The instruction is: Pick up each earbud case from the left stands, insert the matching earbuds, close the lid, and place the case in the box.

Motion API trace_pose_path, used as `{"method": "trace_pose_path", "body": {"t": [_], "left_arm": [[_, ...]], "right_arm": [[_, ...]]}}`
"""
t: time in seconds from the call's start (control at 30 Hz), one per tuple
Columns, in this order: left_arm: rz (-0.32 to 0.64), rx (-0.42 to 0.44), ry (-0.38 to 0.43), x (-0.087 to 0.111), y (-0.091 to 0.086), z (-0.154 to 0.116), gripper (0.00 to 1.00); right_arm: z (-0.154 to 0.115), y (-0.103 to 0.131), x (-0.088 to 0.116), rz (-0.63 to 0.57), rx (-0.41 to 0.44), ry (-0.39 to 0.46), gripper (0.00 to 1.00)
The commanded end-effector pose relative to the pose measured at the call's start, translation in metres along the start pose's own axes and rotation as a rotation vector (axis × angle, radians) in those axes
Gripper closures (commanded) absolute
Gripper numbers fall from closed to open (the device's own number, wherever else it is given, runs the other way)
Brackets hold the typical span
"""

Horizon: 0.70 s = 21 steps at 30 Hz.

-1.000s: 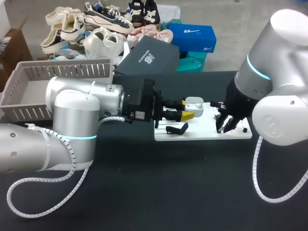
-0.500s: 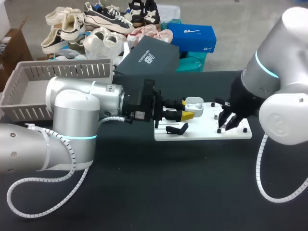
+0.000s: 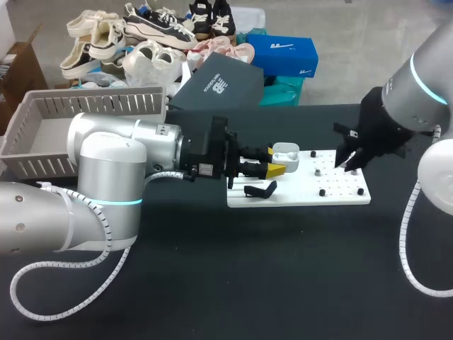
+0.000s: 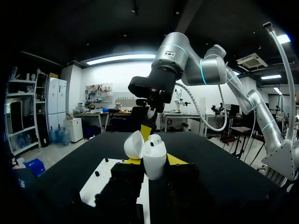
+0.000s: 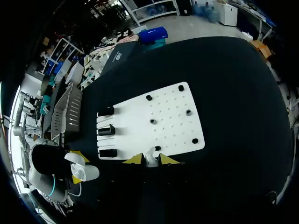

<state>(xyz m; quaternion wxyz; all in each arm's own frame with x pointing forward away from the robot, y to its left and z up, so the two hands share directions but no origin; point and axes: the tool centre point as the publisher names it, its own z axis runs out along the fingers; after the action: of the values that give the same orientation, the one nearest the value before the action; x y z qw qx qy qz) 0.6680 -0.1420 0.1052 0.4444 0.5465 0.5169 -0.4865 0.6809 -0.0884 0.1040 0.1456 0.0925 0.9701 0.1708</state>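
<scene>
White earbud case (image 4: 154, 162), lid open, clamped upright in left hand (image 3: 277, 161); that arm lies level over the white board's (image 3: 297, 193) 9 o'clock end. Right hand (image 3: 348, 163) hangs fingers-down above the board's 3 o'clock end, pinching a white earbud (image 5: 150, 157).

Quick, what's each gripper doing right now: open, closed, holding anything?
Left gripper: closed on the open-lidded earbud case.
Right gripper: closed on a small white earbud.
</scene>
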Motion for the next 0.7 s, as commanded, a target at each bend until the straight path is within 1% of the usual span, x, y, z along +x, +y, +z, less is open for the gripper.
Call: {"method": "trace_pose_path", "body": {"t": [0.03, 0.23, 0.37, 0.5, 0.6, 0.7], "left_arm": [[0.001, 0.000, 0.000, 0.000, 0.000, 0.000, 1.00], [0.001, 0.000, 0.000, 0.000, 0.000, 0.000, 1.00], [0.001, 0.000, 0.000, 0.000, 0.000, 0.000, 1.00], [0.001, 0.000, 0.000, 0.000, 0.000, 0.000, 1.00], [0.001, 0.000, 0.000, 0.000, 0.000, 0.000, 1.00], [0.001, 0.000, 0.000, 0.000, 0.000, 0.000, 1.00]], "right_arm": [[-0.036, 0.009, 0.012, -0.029, 0.013, -0.118, 1.00], [-0.064, 0.035, 0.014, -0.123, 0.028, -0.190, 1.00], [-0.078, 0.050, 0.014, -0.163, 0.026, -0.211, 1.00], [-0.085, 0.064, 0.016, -0.212, 0.027, -0.199, 1.00], [-0.087, 0.074, 0.017, -0.247, 0.023, -0.170, 1.00], [-0.089, 0.087, 0.021, -0.293, 0.014, -0.118, 1.00]]}}
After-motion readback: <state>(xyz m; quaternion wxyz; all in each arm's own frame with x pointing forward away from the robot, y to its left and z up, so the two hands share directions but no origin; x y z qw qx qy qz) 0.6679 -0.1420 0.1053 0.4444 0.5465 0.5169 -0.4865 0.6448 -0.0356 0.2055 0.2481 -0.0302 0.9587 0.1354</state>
